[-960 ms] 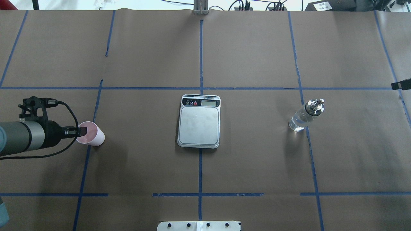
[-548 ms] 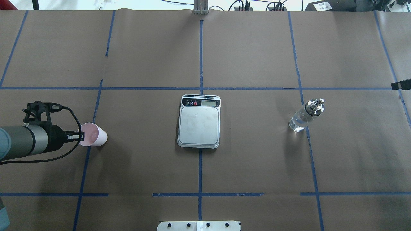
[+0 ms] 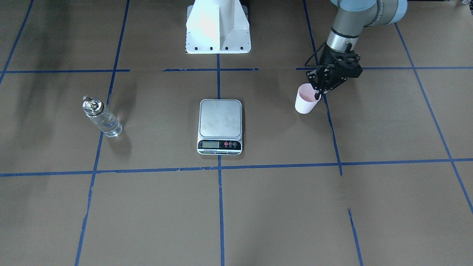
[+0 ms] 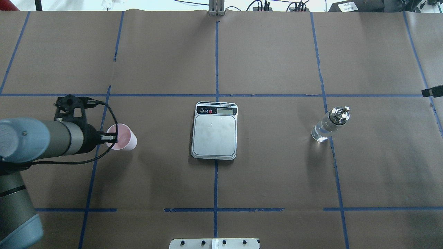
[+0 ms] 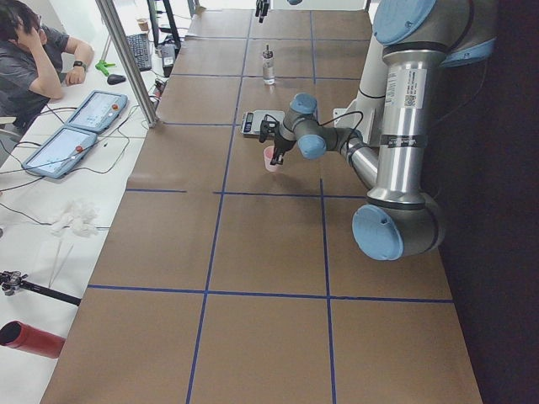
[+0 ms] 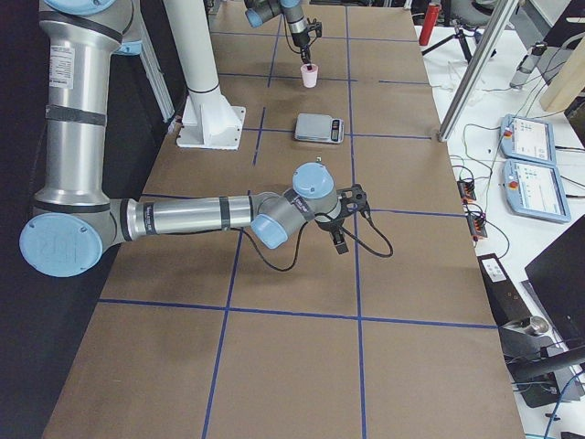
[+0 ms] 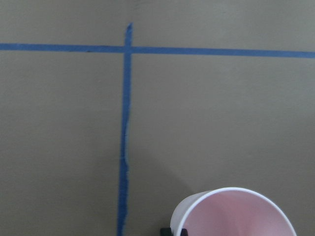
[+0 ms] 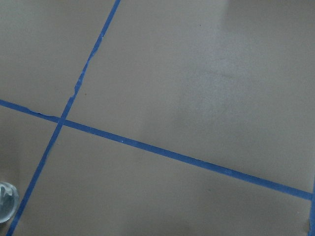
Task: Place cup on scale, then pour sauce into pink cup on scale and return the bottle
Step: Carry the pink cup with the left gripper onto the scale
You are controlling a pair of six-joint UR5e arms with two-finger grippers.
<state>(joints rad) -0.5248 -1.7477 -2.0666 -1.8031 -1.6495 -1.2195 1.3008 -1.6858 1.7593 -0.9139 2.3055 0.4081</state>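
Shifted toward mid-table since half a second back: small pale pink tapered paper cup (image 4: 124, 139), and with it my left gripper (image 4: 110, 137). Jaws nearly closed, pinching the cup's rim on my side, one finger inside the mouth, one outside. Cannot tell whether the cup's base is clear of the surface.

Flat rectangular silver-topped digital scale (image 4: 215, 135) sits at mid-table, well apart from the cup. Between them is a stretch of brown paper (image 4: 162, 138). One of the blue tape lines (image 4: 91, 173) runs under my left wrist.

Small clear glass bottle with a shiny silver pourer cap (image 4: 325, 127) stands upright, well to the far side of the scale.

Right gripper (image 6: 340, 242) hangs low over the paper. Cannot tell how its jaws stand.

A person (image 5: 34, 50) sits beyond the table's edge.
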